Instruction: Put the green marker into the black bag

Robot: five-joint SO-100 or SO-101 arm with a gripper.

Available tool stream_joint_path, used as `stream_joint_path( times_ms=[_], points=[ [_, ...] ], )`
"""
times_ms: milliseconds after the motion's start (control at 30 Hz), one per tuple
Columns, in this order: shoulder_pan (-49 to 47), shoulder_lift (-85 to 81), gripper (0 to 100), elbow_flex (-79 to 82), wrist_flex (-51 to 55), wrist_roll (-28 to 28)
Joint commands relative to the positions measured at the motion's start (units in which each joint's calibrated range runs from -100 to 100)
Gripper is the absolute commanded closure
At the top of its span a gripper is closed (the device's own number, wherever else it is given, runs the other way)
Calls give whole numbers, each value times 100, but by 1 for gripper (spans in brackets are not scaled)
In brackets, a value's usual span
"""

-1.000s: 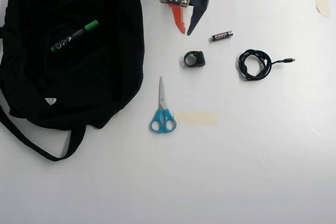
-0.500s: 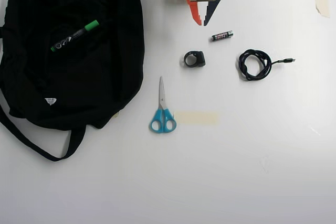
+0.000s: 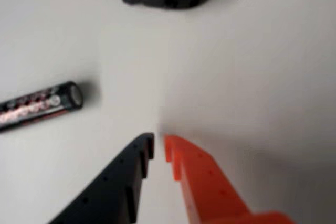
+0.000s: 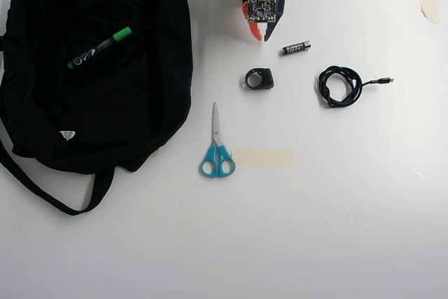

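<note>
In the overhead view, the black bag [image 4: 42, 110] fills the left side of the white table [image 4: 315, 229], and the green marker [image 4: 99, 47] lies tilted on top of its fabric. Right of the bag, blue-handled scissors [image 4: 216, 146] lie with blades pointing up the frame. Above them sits a small black ring-shaped piece [image 4: 258, 78], and higher still the gripper [image 4: 261, 34] has its fingers [image 3: 207, 184] clenched together, empty. A battery [image 4: 296, 47] lies just right of it, then a coiled cable [image 4: 341, 85].
</note>
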Motion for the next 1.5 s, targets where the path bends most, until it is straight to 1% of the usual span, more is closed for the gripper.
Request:
stream_joint_path(
  times_ms=[0,233,467,633,1467],
  points=[
    [42,-233,98,309,59,-35],
    [49,-946,98,390,516,-35],
    [42,-988,98,444,507,-9],
    [42,-988,98,659,257,2],
    [42,-980,98,659,257,2]
  ],
)
